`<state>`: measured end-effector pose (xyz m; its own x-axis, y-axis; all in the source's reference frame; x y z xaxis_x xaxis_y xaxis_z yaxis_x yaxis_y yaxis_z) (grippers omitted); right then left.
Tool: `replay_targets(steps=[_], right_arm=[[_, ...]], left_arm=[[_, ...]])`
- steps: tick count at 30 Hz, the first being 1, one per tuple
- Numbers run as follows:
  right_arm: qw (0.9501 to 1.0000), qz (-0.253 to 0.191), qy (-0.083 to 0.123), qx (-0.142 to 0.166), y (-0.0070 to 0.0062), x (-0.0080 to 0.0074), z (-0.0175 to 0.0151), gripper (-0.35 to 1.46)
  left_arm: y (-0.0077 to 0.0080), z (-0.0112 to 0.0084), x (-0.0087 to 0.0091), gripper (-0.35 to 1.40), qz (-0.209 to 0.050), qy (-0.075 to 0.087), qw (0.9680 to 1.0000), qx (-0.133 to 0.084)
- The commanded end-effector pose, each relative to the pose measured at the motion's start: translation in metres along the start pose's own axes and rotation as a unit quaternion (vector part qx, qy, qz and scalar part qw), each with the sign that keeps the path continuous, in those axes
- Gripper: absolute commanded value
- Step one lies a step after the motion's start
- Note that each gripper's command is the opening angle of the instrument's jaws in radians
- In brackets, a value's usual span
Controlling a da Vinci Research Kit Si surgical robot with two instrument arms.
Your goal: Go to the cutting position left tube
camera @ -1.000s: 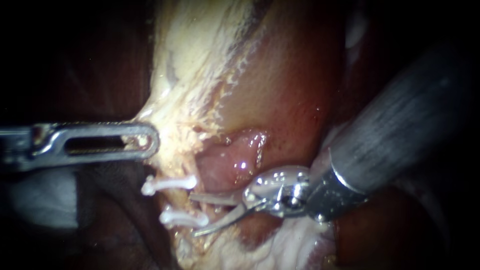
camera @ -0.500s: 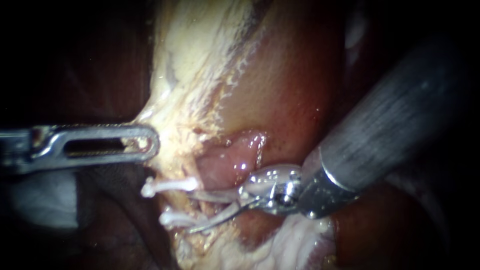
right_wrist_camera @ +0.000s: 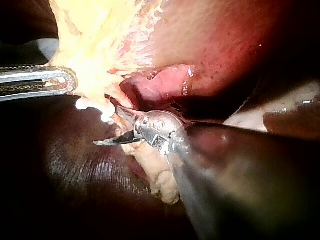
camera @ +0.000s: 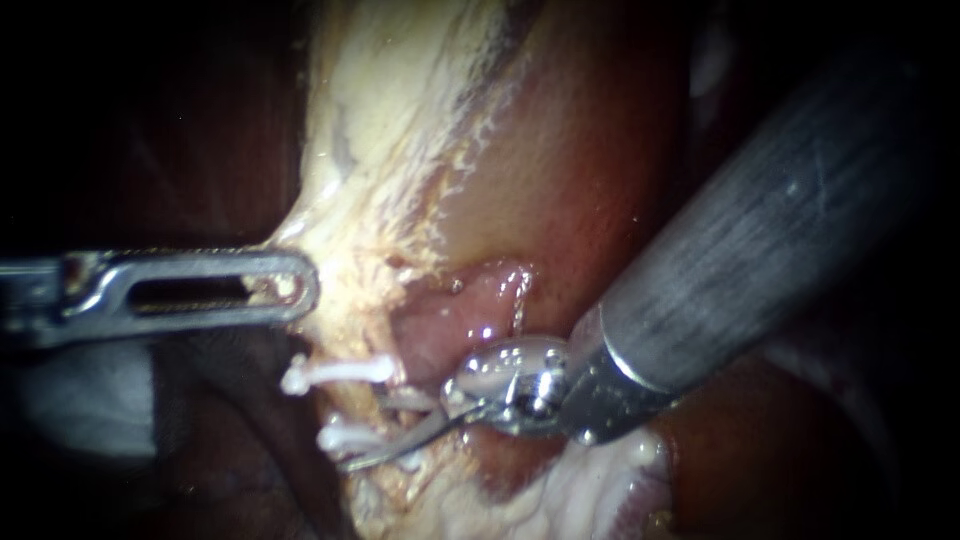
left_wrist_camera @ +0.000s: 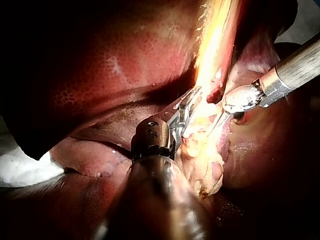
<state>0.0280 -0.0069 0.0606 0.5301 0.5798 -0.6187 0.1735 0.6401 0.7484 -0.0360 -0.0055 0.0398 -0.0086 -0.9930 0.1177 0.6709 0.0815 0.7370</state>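
Where the endoscope view is taken first, the left instrument (camera: 297,285) is found clamped by its jaws on the edge of the pale tissue (camera: 360,200), which is held taut. Two white clips are seen just below it, an upper clip (camera: 335,372) and a lower clip (camera: 345,437), with the clipped tube (camera: 362,405) judged to be the pale strand between them; this cannot be confirmed as the left tube. The right instrument (camera: 375,428) ends in two thin blades, which are spread apart. The upper blade is placed between the clips, while the lower blade lies across the lower clip.

In the left wrist view, the left instrument (left_wrist_camera: 189,110) is seen closed on the yellow tissue beside the liver (left_wrist_camera: 125,60). The right instrument (left_wrist_camera: 216,125) is seen just beside it, its tip against the same tissue. The clips are not made out here.

In the right wrist view, the blades of the right instrument (right_wrist_camera: 106,125) are confirmed parted, with white clip ends just beside the upper one. The left instrument (right_wrist_camera: 65,82) is held at the tissue edge.

The approach is judged nearly complete: the cutting site is reached. It remains to be verified that both blades bracket the tube clear of the lower clip.
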Motion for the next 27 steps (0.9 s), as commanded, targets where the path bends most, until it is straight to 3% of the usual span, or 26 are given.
replay_targets(steps=[1,16,27], right_arm=[[1.0,0.0,0.004,0.003,0.0,0.0001,0.0001,1.2],[0.9994,-0.012,0.017,0.028,0.0006,0.0006,0.0028,1.2],[0.9991,-0.013,0.026,0.03,0.0011,0.0011,0.0035,1.11]], left_arm=[[0.0,0.0,0.0,-0.35,0.0,0.0,1.0,0.0],[0.0,0.0,0.0,-0.35,0.0,0.0,1.0,0.0],[0.0,0.0001,0.0,-0.35,0.0,0.0,1.0,0.0]])
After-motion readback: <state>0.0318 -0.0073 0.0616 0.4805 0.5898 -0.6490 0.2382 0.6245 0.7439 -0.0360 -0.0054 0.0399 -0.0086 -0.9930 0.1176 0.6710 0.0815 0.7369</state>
